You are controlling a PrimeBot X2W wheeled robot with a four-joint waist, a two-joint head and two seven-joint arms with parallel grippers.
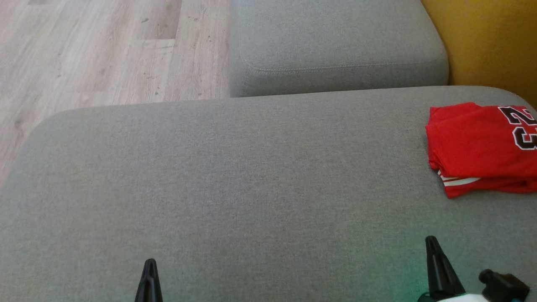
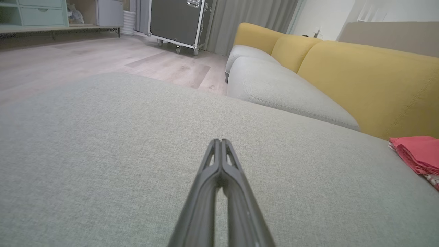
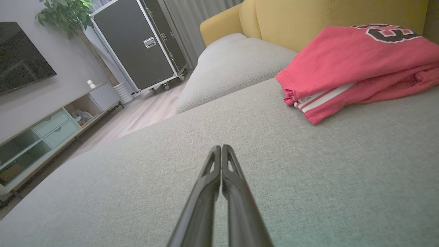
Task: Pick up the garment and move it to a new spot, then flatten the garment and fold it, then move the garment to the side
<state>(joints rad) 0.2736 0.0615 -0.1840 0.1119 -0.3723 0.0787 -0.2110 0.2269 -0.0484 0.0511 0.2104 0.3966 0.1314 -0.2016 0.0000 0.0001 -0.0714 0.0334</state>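
Head view: left gripper and right gripper low in frame, fingers pressed together, holding nothing, over grey cushion. Folded red garment lies at cushion's far right edge, yellow backrest behind.

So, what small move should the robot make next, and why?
Probably just hold both arms at rest: the red folded jersey already lies at the right edge of the grey fabric cushion, and the left end effector and right end effector are shut, empty and apart from it.
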